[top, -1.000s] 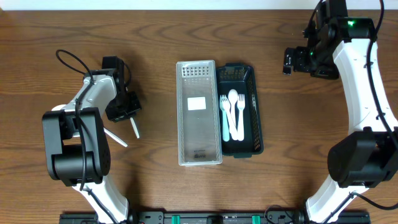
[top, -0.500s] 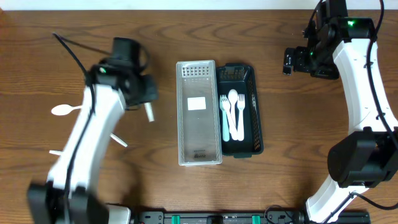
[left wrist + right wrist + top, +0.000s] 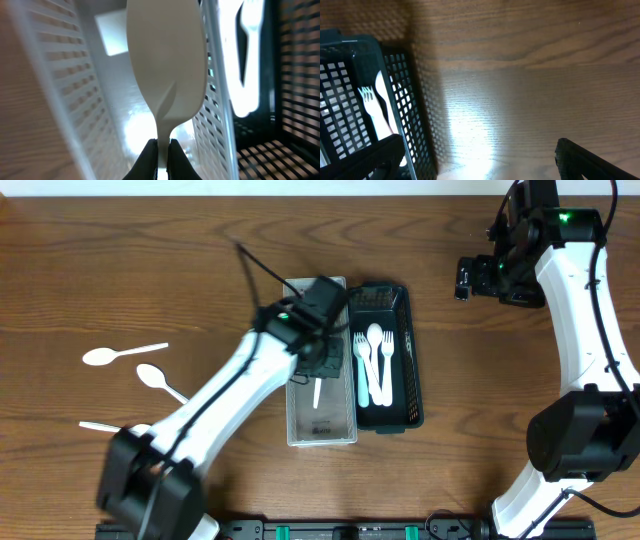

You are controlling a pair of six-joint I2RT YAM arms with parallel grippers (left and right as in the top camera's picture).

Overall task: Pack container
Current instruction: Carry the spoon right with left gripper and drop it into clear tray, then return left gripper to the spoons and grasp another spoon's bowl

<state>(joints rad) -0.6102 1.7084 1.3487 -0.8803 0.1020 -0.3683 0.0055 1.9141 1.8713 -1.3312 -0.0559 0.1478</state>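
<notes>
**Left claw held a spoon over the clear tray; right claw wide open at the far corner**

The left gripper (image 3: 161, 148) was pinched tight on the thin handle of a white spoon (image 3: 165, 60). In the wrist view the two dark fingers (image 3: 148, 156) met on either side of the stem, and the spoon's bowl stood out ahead of them. Under the spoon lay the clear slotted tray (image 3: 298, 420) at the middle of the table (image 3: 60, 280). From overhead, the handle end pointed down into that tray. Whether the spoon touched the tray floor could not be told. Behind the claw, the left arm reached in a long diagonal from its base at the near-left edge, stretched almost straight, with the wrist over the tray's far half.

Just beside the clear tray, on its right, sat the black basket (image 3: 410, 395), touching it or nearly so. It held white forks (image 3: 388, 352) and another spoon, lying lengthwise.

Three loose pieces lay well apart on the wood to the left: two spoons (image 3: 124, 355) (image 3: 158, 378) and a thin white piece (image 3: 98, 425) near the arm's base.

The right gripper (image 3: 468, 277) stood with its fingers spread wide and held nothing. It hung above bare wood beyond the black basket's far right corner, the arm folded up high from its base.
</notes>
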